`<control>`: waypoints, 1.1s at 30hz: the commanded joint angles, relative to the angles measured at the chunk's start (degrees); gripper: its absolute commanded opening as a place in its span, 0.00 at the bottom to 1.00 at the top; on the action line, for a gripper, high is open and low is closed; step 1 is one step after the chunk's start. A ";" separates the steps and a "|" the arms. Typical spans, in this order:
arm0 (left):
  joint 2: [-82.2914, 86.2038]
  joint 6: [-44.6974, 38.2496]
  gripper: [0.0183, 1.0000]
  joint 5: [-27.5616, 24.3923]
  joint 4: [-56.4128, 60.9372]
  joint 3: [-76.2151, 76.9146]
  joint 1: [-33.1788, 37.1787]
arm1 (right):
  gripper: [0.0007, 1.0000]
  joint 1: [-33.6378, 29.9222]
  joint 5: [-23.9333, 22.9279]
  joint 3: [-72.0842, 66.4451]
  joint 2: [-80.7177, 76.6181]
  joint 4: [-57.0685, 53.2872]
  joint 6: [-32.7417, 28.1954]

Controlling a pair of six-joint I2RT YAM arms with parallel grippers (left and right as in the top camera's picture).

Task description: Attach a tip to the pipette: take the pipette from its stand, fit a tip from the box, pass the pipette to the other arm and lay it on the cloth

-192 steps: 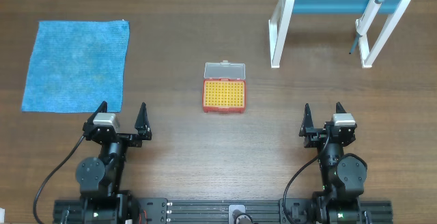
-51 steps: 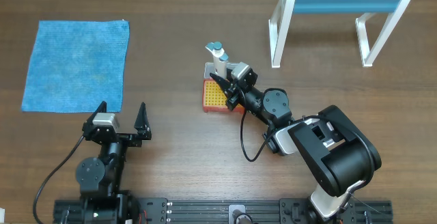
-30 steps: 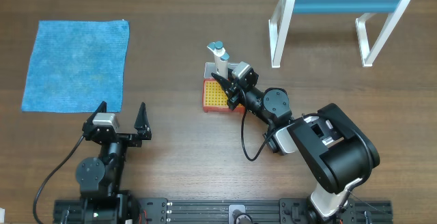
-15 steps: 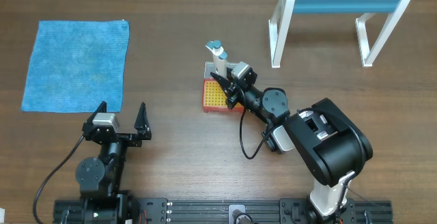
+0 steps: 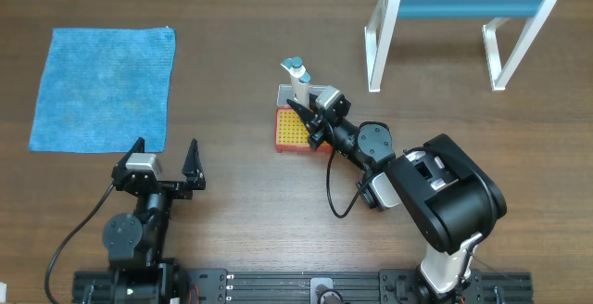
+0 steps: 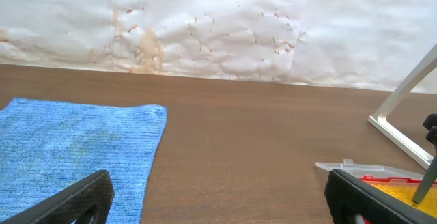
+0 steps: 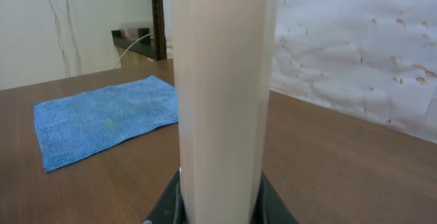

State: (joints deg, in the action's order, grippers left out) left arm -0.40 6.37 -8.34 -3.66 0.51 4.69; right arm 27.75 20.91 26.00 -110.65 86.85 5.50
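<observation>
My right gripper [image 5: 309, 111] is shut on the white pipette [image 5: 298, 80], which it holds upright over the red tip box [image 5: 285, 132] with yellow tips at the table's middle. The pipette's blue top [image 5: 295, 63] points away from the box. In the right wrist view the pipette's white body [image 7: 222, 80] stands between the fingers. Its lower shaft [image 6: 428, 181] reaches down to the tip box [image 6: 382, 181] in the left wrist view. The blue cloth [image 5: 104, 89] lies flat at the far left. My left gripper [image 5: 167, 158] rests open near its base, with nothing between its fingers.
The white and blue pipette stand [image 5: 463, 0] is at the far right with nothing hanging on it; one white leg [image 6: 404, 113] shows in the left wrist view. The tip box's clear lid [image 5: 289, 93] lies open behind the box. Bare wood separates cloth [image 6: 68, 145] and box.
The right arm has taken the pipette off the stand and brought it over the tip box. Over the last second it barely shifts. The left arm has not moved.
</observation>
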 commanded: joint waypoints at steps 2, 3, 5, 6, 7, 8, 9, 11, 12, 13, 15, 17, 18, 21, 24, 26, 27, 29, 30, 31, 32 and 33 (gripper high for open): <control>0.22 0.68 1.00 0.42 -0.31 -0.20 -0.26 | 0.08 -0.20 -0.31 -1.75 5.64 -3.15 0.26; 0.22 0.68 1.00 0.42 -0.28 -0.20 -0.26 | 0.08 -0.20 -0.31 -1.64 7.37 -3.15 0.24; 0.22 0.68 1.00 0.42 -0.31 -0.20 -0.26 | 0.08 -0.20 -0.31 -1.64 9.79 -3.17 0.24; 0.22 0.68 1.00 0.42 -0.31 -0.20 -0.26 | 0.08 -0.22 -0.31 -1.64 11.10 -3.17 0.24; 0.22 0.70 1.00 0.42 -0.31 -0.20 -0.26 | 0.08 -0.24 -0.31 -1.64 12.94 -3.19 0.24; 0.22 0.68 1.00 0.42 -0.28 -0.20 -0.26 | 0.08 -0.24 -0.31 -1.64 14.82 -3.26 0.26; 0.22 0.68 1.00 0.42 -0.31 -0.20 -0.26 | 0.07 -0.24 -0.28 -1.53 17.27 -4.22 0.28; 0.22 0.68 1.00 0.42 -0.31 -0.20 -0.24 | 0.08 -0.24 2.29 0.35 25.14 -13.99 0.26; 0.22 0.68 1.00 0.42 -0.28 -0.20 -0.26 | 0.08 -0.24 5.31 2.64 30.56 -24.13 0.26; 0.22 0.68 1.00 0.42 -0.28 -0.20 -0.26 | 0.08 -0.24 7.91 5.97 36.72 -38.03 0.26; 0.22 0.68 1.00 0.42 -0.28 -0.20 -0.26 | 0.08 -0.24 8.55 13.92 45.90 -66.58 0.24; 0.22 0.68 1.00 0.42 -0.31 -0.20 -0.26 | 0.08 -0.26 8.50 19.47 49.53 -85.35 0.24; 0.22 0.68 1.00 0.42 -0.31 -0.20 -0.26 | 0.08 -0.15 8.61 20.48 50.40 -91.19 0.33; 0.22 0.68 1.00 0.42 -0.28 -0.20 -0.26 | 0.08 0.63 10.69 20.41 51.19 -101.79 6.36; 0.22 0.68 1.00 0.42 -0.31 -0.20 -0.26 | 0.08 0.63 16.52 20.41 51.21 -104.06 11.39; 0.22 0.68 1.00 0.42 -0.31 -0.20 -0.26 | 0.08 0.63 19.78 20.41 51.25 -103.65 13.51; 0.22 0.68 1.00 0.42 -0.31 -0.20 -0.24 | 0.08 0.63 22.10 20.41 51.25 -102.14 14.51; 0.22 0.68 1.00 0.42 -0.28 -0.20 -0.26 | 0.08 0.63 24.83 20.41 51.25 -99.34 14.62; 0.22 0.70 1.00 0.42 -0.28 -0.20 -0.26 | 0.08 0.63 25.03 20.41 51.23 -96.59 15.65; 0.22 0.68 1.00 0.42 -0.28 -0.20 -0.26 | 0.08 0.63 25.05 20.41 51.25 -95.45 17.05; 0.22 0.68 1.00 0.39 -0.28 -0.20 -0.26 | 0.08 0.63 25.05 20.41 51.23 -94.82 17.62; 0.22 0.70 1.00 0.39 -0.20 -0.20 -0.26 | 0.08 0.63 25.03 20.41 51.23 -94.38 18.34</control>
State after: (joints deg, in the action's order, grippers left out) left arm -0.45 6.37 -8.34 -3.66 0.51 4.69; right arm 28.14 44.14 45.87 -59.72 -8.60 20.99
